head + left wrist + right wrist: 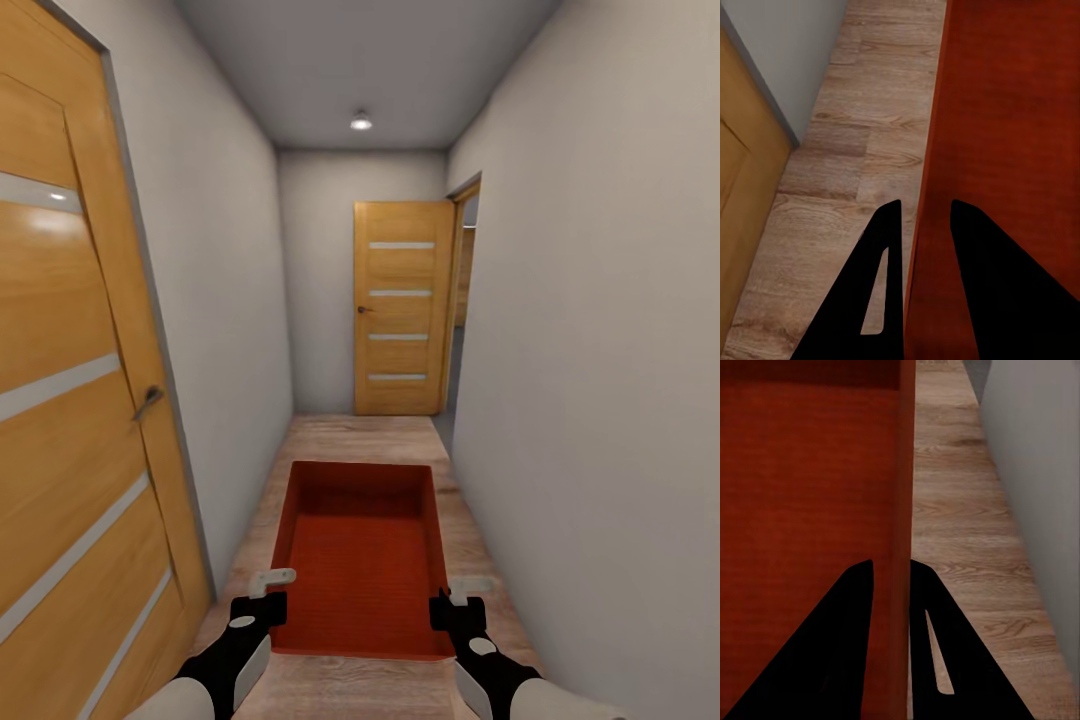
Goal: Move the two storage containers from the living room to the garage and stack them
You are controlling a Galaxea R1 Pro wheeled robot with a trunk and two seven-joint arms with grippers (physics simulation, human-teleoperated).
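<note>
— Head view first: where is the storage container (362,560)?

— Out in front of the robot, above a wood plank floor (370,435) in a narrow hallway. The left hand (268,596) and right hand (452,598) clamp its two side walls. A wooden door (402,308) stands well beyond the container.

— Left wrist view?

— That hand (921,225) is nearly closed, one finger on each side of the container's (1012,120) thin wall.

— Right wrist view?

— Same: the hand (892,581) pinches the container's (810,472) wall between its fingers.
</note>
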